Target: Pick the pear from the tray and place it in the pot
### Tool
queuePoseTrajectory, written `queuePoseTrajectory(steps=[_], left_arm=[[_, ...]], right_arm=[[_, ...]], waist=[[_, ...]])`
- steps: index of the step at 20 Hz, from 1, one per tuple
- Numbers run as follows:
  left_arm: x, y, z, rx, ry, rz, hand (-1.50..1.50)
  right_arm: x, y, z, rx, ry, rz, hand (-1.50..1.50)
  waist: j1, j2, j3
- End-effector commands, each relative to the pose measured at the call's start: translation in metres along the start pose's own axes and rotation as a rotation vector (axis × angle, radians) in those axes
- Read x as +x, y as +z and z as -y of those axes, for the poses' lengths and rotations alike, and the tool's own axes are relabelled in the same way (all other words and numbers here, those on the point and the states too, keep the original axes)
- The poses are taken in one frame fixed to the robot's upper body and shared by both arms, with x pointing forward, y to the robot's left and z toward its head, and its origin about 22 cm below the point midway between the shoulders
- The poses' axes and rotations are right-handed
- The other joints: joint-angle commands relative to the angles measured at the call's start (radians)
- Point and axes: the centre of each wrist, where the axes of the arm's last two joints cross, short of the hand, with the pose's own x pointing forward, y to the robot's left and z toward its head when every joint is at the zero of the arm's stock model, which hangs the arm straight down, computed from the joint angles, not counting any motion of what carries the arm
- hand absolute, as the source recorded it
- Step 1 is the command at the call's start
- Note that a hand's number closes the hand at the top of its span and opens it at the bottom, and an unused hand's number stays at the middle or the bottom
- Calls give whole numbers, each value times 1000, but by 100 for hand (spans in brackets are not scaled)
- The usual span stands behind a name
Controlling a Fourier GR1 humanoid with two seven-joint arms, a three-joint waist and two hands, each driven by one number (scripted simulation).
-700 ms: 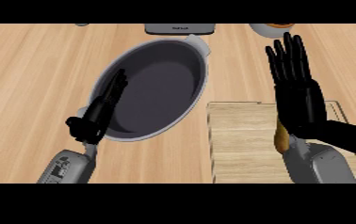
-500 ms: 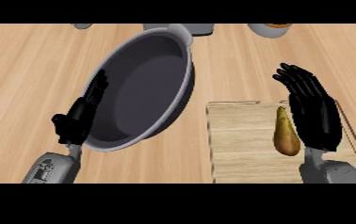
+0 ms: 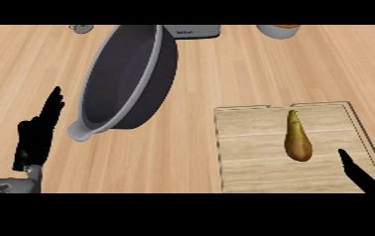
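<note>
A brown-green pear [image 3: 296,138] lies on a pale wooden tray [image 3: 249,150] at the lower right, stem end pointing away. A big dark grey pot [image 3: 128,76] with a light rim and a short handle at its near left sits left of the tray. My left hand [image 3: 40,133] stands at the lower left edge, fingers straight and up, beside the pot's handle. Of my right hand only one black finger [image 3: 355,173] shows at the lower right corner, just right of and below the pear, not touching it.
At the far edge stand a grey appliance base [image 3: 192,30], a small grey object [image 3: 82,28] at the left and an orange-topped bowl [image 3: 278,30] at the right. Bare wooden counter lies between pot and tray.
Both hands have dropped toward the lower edge; the right hand has nearly left the view. The pear, earlier partly behind the right hand, now shows fully. The view has shifted.
</note>
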Motion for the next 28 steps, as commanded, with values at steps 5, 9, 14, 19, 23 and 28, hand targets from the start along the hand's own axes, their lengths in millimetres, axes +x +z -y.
queuePoseTrajectory(steps=[5, 9, 14, 19, 23, 28], left_arm=[[19, 21, -6, -24, -7, -21, 0], [12, 22, -24, -12, -32, -13, 0], [30, 9, -18, -11, -38, 9, 0], [20, 15, 0, -60, -24, 2, 0], [26, 4, -9, -22, -16, 3, 0], [28, 16, -12, -29, -29, -12, 0]], right_arm=[[31, 46, 37, -19, 177, -18, -150], [55, 38, 55, 108, 246, -85, -150], [96, 4, 47, 260, 353, -150, -150], [109, -22, 34, 457, 523, -309, -150], [134, -32, 21, 634, 562, -383, -150], [178, -45, -15, 696, 552, -431, -150]], waist=[[53, 6, 2], [55, 7, 1], [72, 12, 0], [99, 19, 1], [77, 14, 2], [73, 8, 3]])
